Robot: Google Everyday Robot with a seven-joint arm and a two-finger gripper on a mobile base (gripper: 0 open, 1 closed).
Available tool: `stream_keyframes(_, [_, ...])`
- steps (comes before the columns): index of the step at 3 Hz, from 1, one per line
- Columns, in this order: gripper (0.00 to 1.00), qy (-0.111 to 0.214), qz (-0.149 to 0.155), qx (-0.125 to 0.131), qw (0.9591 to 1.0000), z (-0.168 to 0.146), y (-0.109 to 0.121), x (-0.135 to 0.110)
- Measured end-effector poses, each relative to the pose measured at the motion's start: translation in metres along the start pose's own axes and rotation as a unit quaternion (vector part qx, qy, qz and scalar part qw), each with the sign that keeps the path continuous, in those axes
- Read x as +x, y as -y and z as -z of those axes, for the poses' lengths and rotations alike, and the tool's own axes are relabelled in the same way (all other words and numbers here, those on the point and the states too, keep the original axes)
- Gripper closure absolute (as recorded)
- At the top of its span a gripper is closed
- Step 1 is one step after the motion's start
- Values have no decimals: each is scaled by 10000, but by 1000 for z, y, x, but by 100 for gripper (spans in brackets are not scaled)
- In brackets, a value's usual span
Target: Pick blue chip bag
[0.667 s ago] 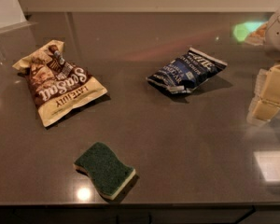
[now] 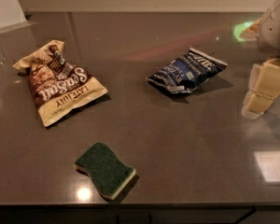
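blue chip bag (image 2: 187,71) flat on worktop (image 2: 186,143), gripper (image 2: 261,94) right of it, apart, open, tan bag (image 2: 58,83) left of it

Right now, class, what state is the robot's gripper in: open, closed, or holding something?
Gripper: at the right edge, apart from the blue chip bag; it is open.

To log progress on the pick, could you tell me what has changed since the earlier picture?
The gripper, at the right edge, has edged slightly left toward the blue bag but is still apart from it; nothing was taken hold of. The blue bag, tan bag and sponge lie where they were on the table.
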State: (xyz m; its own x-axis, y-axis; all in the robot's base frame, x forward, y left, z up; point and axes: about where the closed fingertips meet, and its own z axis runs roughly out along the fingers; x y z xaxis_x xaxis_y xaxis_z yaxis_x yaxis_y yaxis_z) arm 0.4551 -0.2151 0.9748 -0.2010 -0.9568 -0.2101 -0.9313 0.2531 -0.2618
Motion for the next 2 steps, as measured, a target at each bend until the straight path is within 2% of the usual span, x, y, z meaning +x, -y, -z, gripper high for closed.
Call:
stream_keyframes(1, [0,14,190,41,9998,-12,20,-7])
stream_keyframes(2, [0,82,555,105,9984,-35,50,-19])
